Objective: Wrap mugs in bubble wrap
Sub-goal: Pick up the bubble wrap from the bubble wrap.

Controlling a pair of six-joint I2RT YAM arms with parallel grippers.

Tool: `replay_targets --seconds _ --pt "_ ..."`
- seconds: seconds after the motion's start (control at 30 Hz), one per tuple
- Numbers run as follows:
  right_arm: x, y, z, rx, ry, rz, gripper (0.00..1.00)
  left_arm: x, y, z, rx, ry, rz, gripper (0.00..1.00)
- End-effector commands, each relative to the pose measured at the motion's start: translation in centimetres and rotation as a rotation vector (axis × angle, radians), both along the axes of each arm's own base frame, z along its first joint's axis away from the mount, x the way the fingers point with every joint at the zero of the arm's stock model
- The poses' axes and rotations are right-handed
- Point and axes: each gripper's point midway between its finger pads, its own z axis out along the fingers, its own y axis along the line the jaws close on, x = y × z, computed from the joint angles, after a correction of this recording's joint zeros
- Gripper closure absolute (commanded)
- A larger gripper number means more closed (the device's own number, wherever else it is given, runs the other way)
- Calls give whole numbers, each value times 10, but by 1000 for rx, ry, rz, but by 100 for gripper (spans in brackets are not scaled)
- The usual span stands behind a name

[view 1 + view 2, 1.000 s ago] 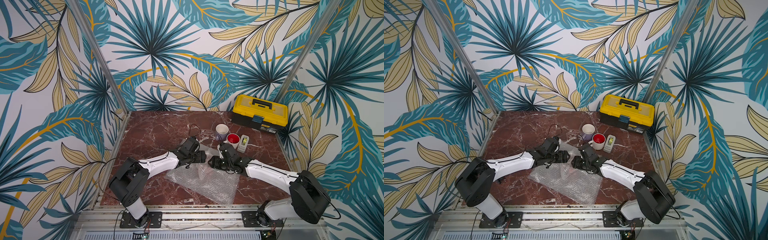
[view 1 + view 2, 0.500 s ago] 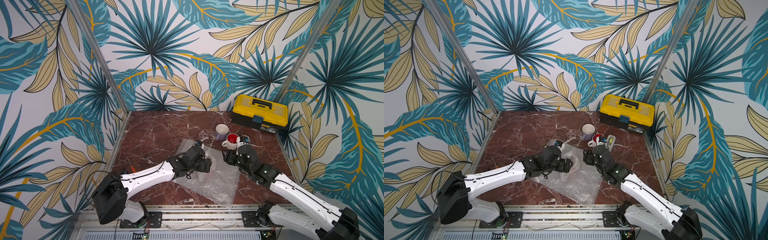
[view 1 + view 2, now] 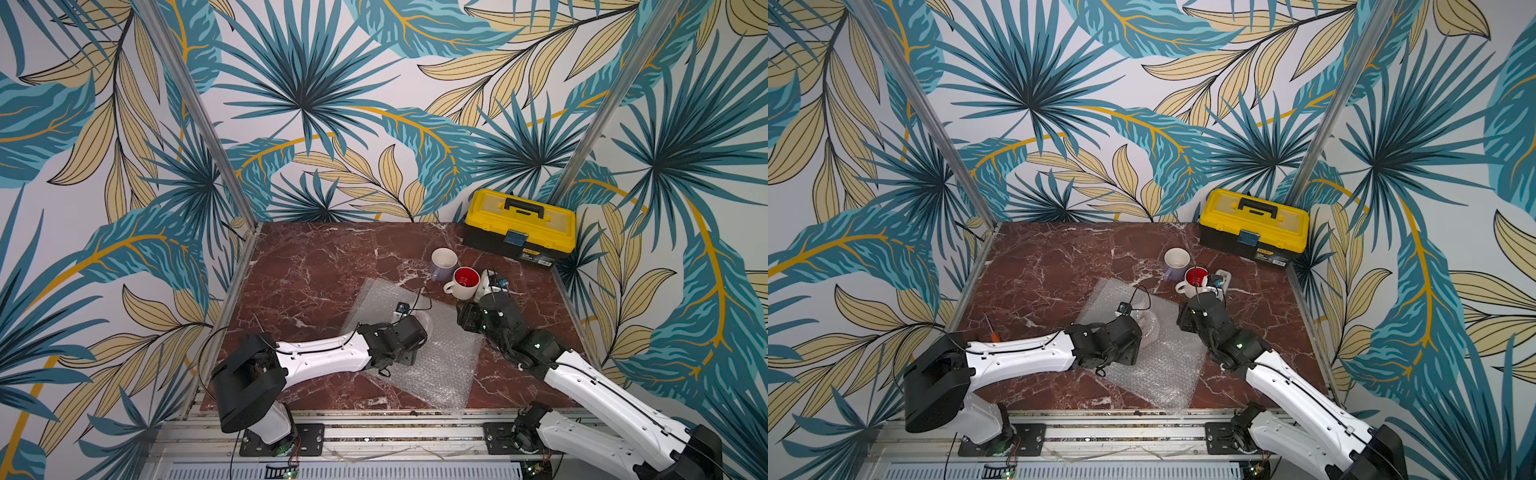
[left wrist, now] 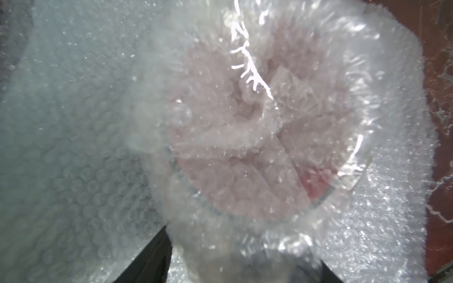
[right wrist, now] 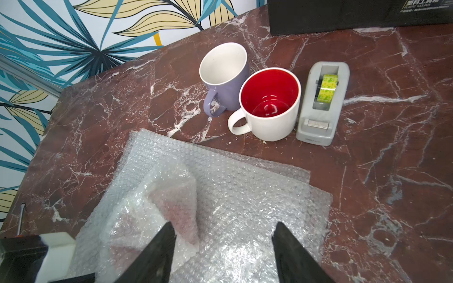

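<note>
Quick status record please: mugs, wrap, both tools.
wrapped: one bundle, red showing through, on the bubble wrap sheets
unwrapped: lavender mug and white mug, upright, next to the tape dispenser
left tool: fingers either side of the bundle; grip unclear
right tool: open, empty, above the sheets

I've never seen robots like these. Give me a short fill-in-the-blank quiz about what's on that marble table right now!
1. The white mug is ___ on the inside.
2. The toolbox at the back has a ___ lid.
3. The grey tape dispenser stands right beside the ___ mug.
4. Counting the lavender mug, ___ unwrapped mugs stand on the table.

Missing words: red; yellow; white; two.
</note>
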Motion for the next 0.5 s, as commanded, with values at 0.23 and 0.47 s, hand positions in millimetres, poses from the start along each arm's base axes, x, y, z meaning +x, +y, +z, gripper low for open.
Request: replay_targets --seconds 0.23,0.47 --pt "-2 1 -12 -16 32 17 36 -1 7 -9 44 6 18 63" --pt "-3 1 -15 -14 35 17 36 0 5 -2 46 -4 10 84"
